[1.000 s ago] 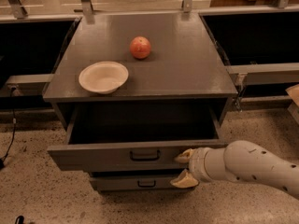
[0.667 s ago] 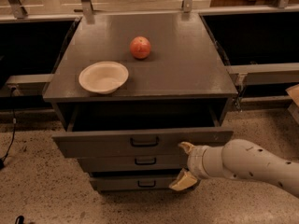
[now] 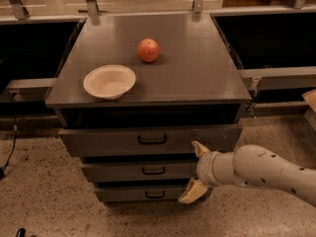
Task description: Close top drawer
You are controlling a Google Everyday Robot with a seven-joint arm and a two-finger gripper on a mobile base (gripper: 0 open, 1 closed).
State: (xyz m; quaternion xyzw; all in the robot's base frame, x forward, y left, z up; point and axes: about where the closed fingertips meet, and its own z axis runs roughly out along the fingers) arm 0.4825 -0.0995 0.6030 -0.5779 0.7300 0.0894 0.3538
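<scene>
The top drawer (image 3: 108, 141) is a wide dark-grey drawer with a small black loop handle (image 3: 152, 139), uppermost of three in the grey cabinet. It sticks out only slightly from the cabinet, with a dark gap above its front panel. My gripper (image 3: 195, 172) is at the right of the drawer fronts, on the end of my white arm (image 3: 256, 171). Its tan fingers are spread apart, the upper fingertip (image 3: 198, 147) against the lower right of the top drawer's front panel, the lower fingertip (image 3: 191, 192) down by the bottom drawer. It holds nothing.
On the cabinet top (image 3: 197, 73) stand a white bowl (image 3: 109, 81) at front left and a red apple (image 3: 148, 50) near the middle. Two more grey drawers (image 3: 118, 172) lie below. Metal rails and dark shelves flank the cabinet. Speckled floor (image 3: 39, 196) lies in front.
The top drawer has slid back into the cabinet from well open to nearly shut. My gripper has moved forward with it, staying on the right of its front panel.
</scene>
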